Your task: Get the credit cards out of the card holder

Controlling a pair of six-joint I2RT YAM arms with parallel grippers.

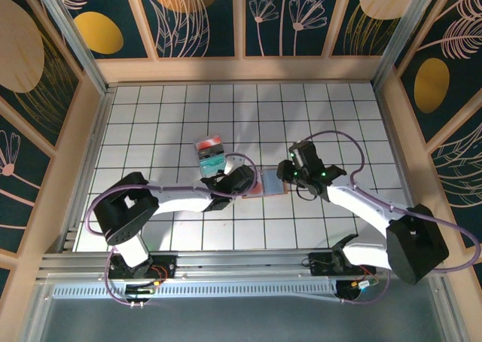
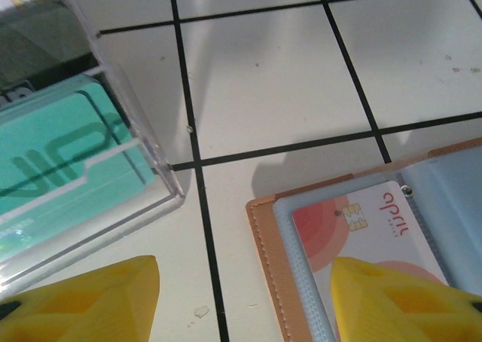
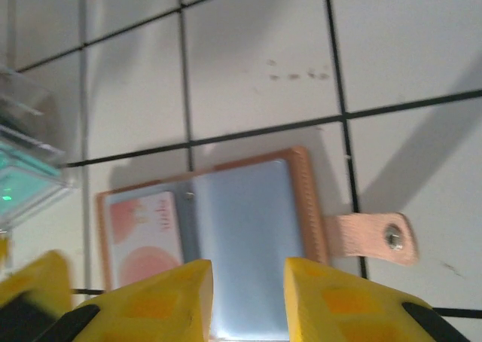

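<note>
Card holder (image 1: 269,182) lies open and flat, a little right of the table's (image 1: 151,116) middle, nearer the near edge than the far one. A pale pink-and-white card (image 2: 361,221) with a chip sits in the pocket on the left arm's side. A tan strap (image 3: 373,236) juts from the opposite side (snap stud at its tip). Clear box (image 2: 135,116) holding a teal card (image 2: 68,161) sits just beside the holder, not touching.

Left gripper (image 2: 245,274): fingers wide apart, one above the pale card, the other by the box, nothing between them.

Right gripper (image 3: 247,270): narrow gap over the holder's blue-grey panel. It pinches nothing.
</note>
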